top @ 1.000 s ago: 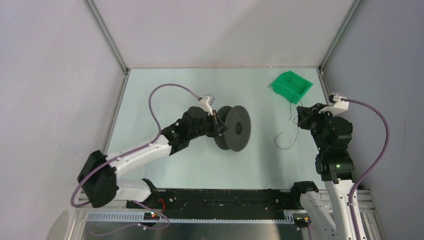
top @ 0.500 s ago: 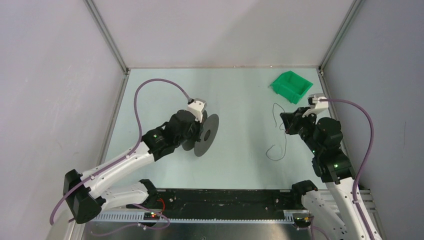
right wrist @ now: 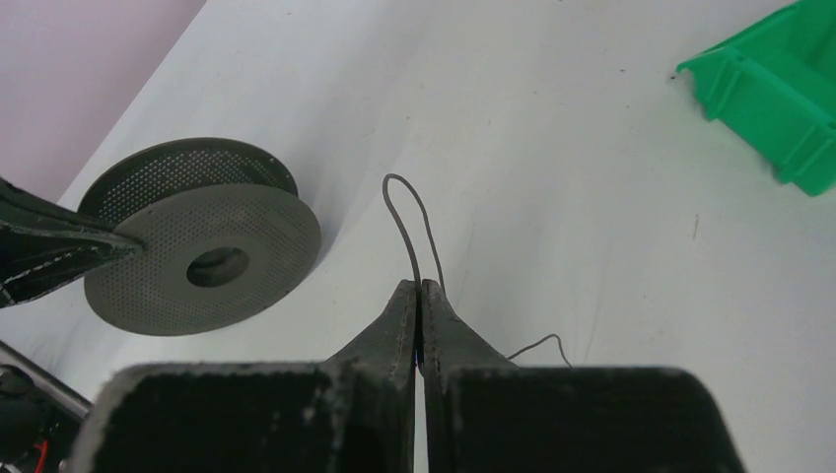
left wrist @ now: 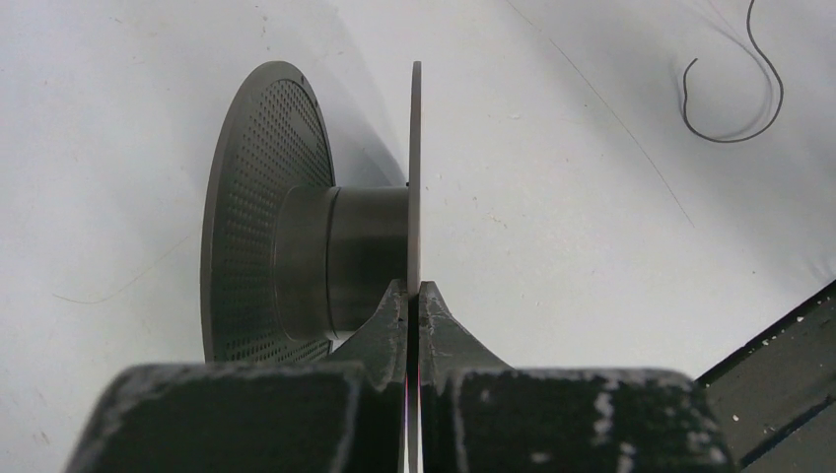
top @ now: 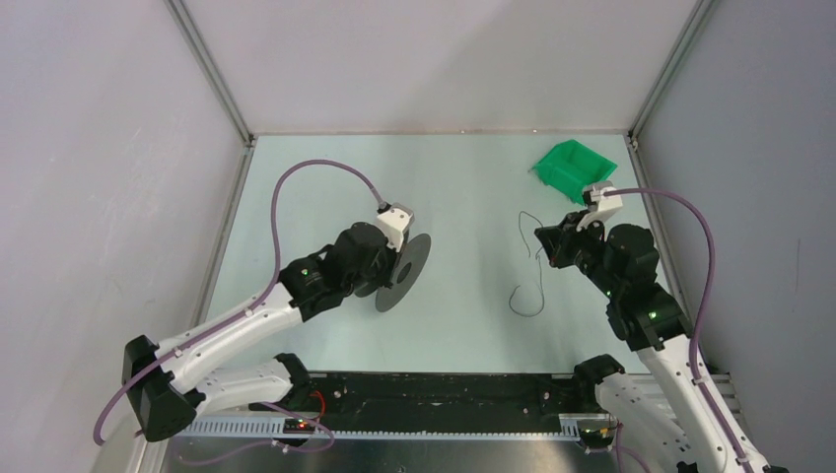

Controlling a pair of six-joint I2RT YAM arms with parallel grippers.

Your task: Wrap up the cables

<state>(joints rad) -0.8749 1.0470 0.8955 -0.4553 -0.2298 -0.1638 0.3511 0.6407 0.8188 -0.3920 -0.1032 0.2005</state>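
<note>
The cable (top: 532, 278) is a thin dark wiry strand, looped above and curling below my right gripper (top: 548, 246). That gripper is shut on the cable; in the right wrist view the strand (right wrist: 406, 222) rises in a loop from the closed fingertips (right wrist: 420, 288). The dark grey spool (top: 399, 269) stands on edge left of centre. My left gripper (top: 394, 258) is shut on the rim of one spool disc; in the left wrist view the thin disc (left wrist: 415, 177) runs between the closed fingertips (left wrist: 414, 289). The cable's lower curl also shows in the left wrist view (left wrist: 734, 99).
A green bin (top: 574, 168) sits at the back right, just behind my right arm; it also shows in the right wrist view (right wrist: 779, 94). A black rail (top: 434, 389) runs along the near table edge. Walls enclose the left, back and right sides.
My right gripper carried the cable leftward toward the middle. My left gripper drew the spool left and back toward the near side, turning it more edge-on.
</note>
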